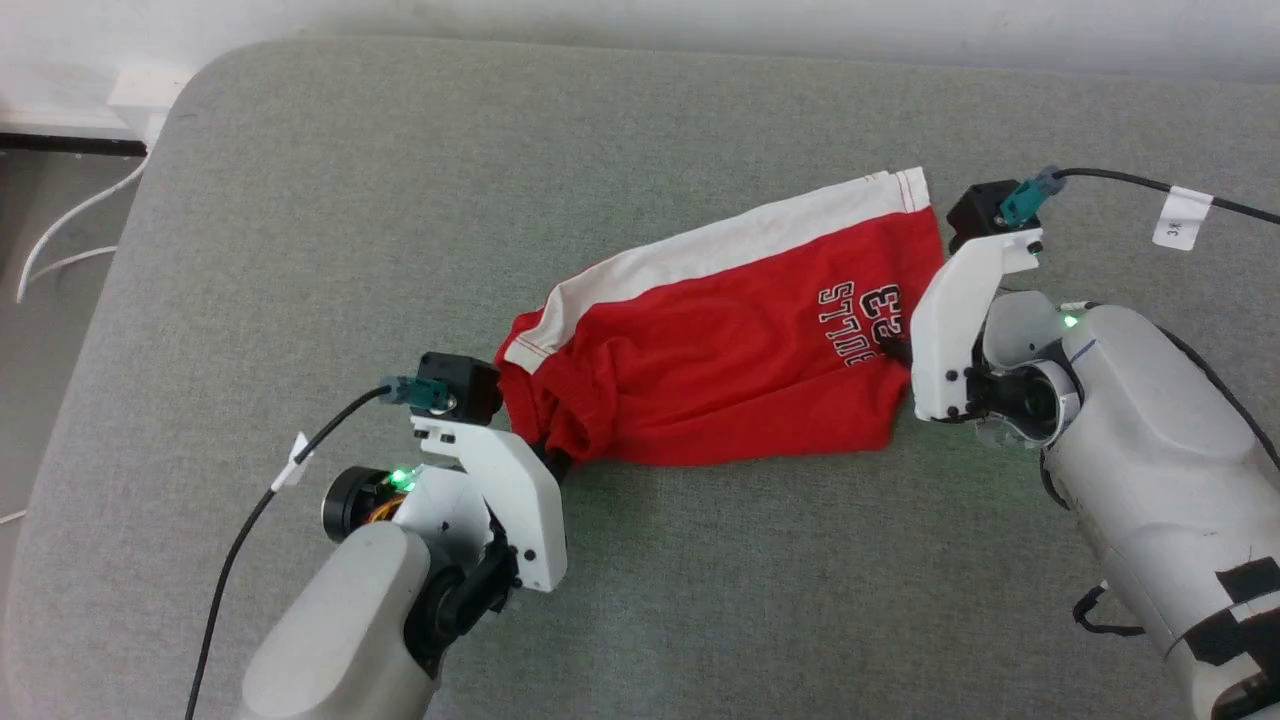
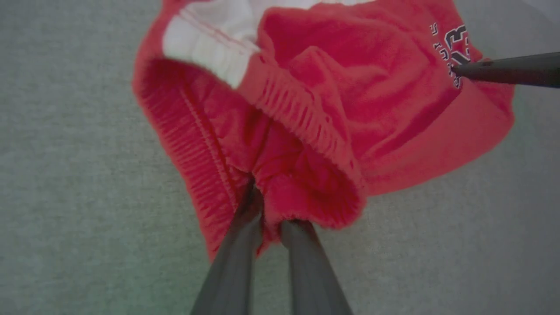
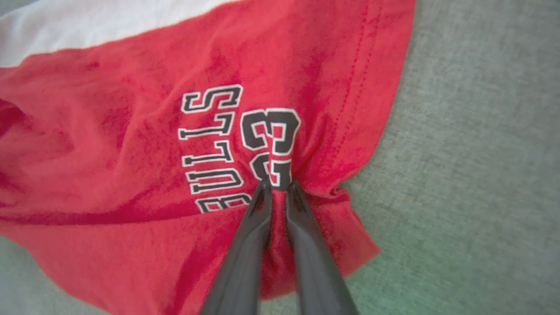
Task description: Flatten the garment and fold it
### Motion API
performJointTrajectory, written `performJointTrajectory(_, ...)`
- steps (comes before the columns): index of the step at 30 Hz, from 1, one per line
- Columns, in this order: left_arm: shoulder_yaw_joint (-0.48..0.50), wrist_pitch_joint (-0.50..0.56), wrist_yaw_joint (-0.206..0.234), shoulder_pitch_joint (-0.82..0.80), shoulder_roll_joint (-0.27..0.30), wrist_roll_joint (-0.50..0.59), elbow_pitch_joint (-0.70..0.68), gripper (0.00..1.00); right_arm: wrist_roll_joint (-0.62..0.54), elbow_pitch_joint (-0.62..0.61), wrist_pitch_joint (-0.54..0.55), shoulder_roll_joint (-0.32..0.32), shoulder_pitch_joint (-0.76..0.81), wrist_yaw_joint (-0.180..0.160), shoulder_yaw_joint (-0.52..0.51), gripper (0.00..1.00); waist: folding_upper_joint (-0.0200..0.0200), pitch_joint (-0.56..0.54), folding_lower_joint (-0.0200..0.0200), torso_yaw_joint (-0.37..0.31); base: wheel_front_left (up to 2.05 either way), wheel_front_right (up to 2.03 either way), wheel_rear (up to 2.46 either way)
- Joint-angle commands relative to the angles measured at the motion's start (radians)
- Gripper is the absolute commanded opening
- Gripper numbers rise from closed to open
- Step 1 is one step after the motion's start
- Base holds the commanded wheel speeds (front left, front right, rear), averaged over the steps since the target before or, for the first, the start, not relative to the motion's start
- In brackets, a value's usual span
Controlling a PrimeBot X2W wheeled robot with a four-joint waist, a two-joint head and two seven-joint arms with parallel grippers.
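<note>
The garment (image 1: 720, 355), red shorts with a white stripe and "BULLS 23" lettering, lies stretched across the grey cushion between both arms. My left gripper (image 1: 552, 462) pinches the ribbed waistband at the garment's near left end; in the left wrist view the garment (image 2: 315, 105) bunches around my left gripper (image 2: 270, 218), shut on the fabric. My right gripper (image 1: 895, 352) is shut on a fold beside the lettering near the leg hem. In the right wrist view my right gripper (image 3: 276, 187) nips the garment (image 3: 131, 144) just under the "23".
The grey cushion (image 1: 400, 200) spreads wide on all sides of the garment. Its rounded left edge drops off to a floor with white cables (image 1: 70, 235). A black cable with a white tag (image 1: 1185, 215) trails from my right wrist.
</note>
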Motion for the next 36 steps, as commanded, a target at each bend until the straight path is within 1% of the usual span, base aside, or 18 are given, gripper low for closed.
performJointTrajectory(1,-0.001,-0.012,-0.009,0.016,-0.002,-0.002,0.001,0.0,0.015,0.034,0.028,0.018,0.07,0.001,0.035,0.0,0.0,-0.007,0.0,-0.003,0.0,0.0,0.0)
performJointTrajectory(6,0.004,-0.043,-0.012,0.025,0.003,0.0,-0.006,0.0,0.059,-0.042,-0.037,-0.015,0.061,0.001,0.084,0.0,0.0,-0.041,0.0,-0.013,0.0,0.0,0.0)
performJointTrajectory(11,0.0,-0.065,-0.011,0.052,0.019,0.009,-0.042,0.0,0.109,-0.175,-0.123,-0.087,0.096,0.001,0.123,0.0,0.0,-0.101,0.0,-0.024,0.0,0.0,0.0)
performJointTrajectory(16,-0.007,-0.06,0.001,0.108,0.044,0.012,-0.101,0.0,0.14,-0.339,-0.17,-0.179,0.216,0.001,0.146,0.0,0.0,-0.158,0.0,-0.056,0.0,0.0,0.0)
performJointTrajectory(21,-0.012,-0.037,0.033,0.193,0.076,0.008,-0.175,0.0,0.126,-0.501,-0.205,-0.249,0.399,0.001,0.088,0.0,0.0,-0.195,0.0,-0.103,0.0,0.0,0.0)
performJointTrajectory(23,-0.012,-0.025,0.049,0.234,0.087,0.002,-0.206,0.0,0.109,-0.557,-0.205,-0.258,0.484,0.001,0.04,0.0,0.0,-0.201,0.0,-0.121,0.0,0.0,0.0)
performJointTrajectory(25,-0.017,-0.011,0.063,0.274,0.094,-0.006,-0.227,0.0,0.072,-0.604,-0.203,-0.253,0.568,0.001,-0.011,0.0,0.0,-0.2,0.0,-0.14,0.0,0.0,0.0)
performJointTrajectory(27,-0.02,-0.005,0.076,0.307,0.095,-0.013,-0.234,0.0,0.043,-0.646,-0.19,-0.219,0.649,0.001,-0.053,0.0,0.0,-0.195,0.0,-0.157,0.0,0.0,0.0)
performJointTrajectory(29,-0.027,0.003,0.085,0.329,0.083,-0.026,-0.227,0.0,0.02,-0.674,-0.183,-0.173,0.722,0.001,-0.096,0.0,0.0,-0.191,0.0,-0.162,0.0,0.0,0.0)
performJointTrajectory(30,-0.033,0.008,0.085,0.335,0.075,-0.032,-0.222,0.0,0.008,-0.685,-0.18,-0.152,0.753,0.001,-0.116,0.14,0.0,-0.19,0.0,-0.164,0.0,0.0,0.0)
performJointTrajectory(31,-0.036,0.009,0.086,0.341,0.066,-0.04,-0.216,0.0,-0.008,-0.696,-0.187,-0.13,0.779,0.001,-0.138,0.44,0.0,-0.189,0.0,-0.166,0.0,0.0,0.0)
performJointTrajectory(32,-0.037,0.01,0.09,0.346,0.057,-0.047,-0.208,0.06,-0.023,-0.704,-0.191,-0.109,0.802,0.001,-0.159,1.0,0.0,-0.189,0.0,-0.167,0.0,0.0,0.0)
performJointTrajectory(33,-0.036,0.008,0.095,0.35,0.052,-0.049,-0.199,0.86,-0.044,-0.713,-0.198,-0.093,0.821,0.001,-0.177,1.0,0.0,-0.189,0.0,-0.168,0.0,0.0,0.0)
performJointTrajectory(34,-0.032,-0.001,0.1,0.353,0.046,-0.052,-0.193,1.0,-0.071,-0.726,-0.214,-0.079,0.836,0.001,-0.195,1.0,0.0,-0.19,0.0,-0.17,0.0,0.0,0.0)
performJointTrajectory(35,-0.025,-0.013,0.105,0.356,0.04,-0.055,-0.188,1.0,-0.091,-0.741,-0.238,-0.061,0.851,0.001,-0.219,1.0,0.0,-0.191,0.0,-0.171,0.0,0.0,0.0)
performJointTrajectory(36,-0.025,-0.013,0.105,0.356,0.04,-0.055,-0.188,1.0,-0.091,-0.741,-0.238,-0.061,0.851,0.001,-0.219,1.0,0.0,-0.191,0.0,-0.171,0.0,0.0,0.0)
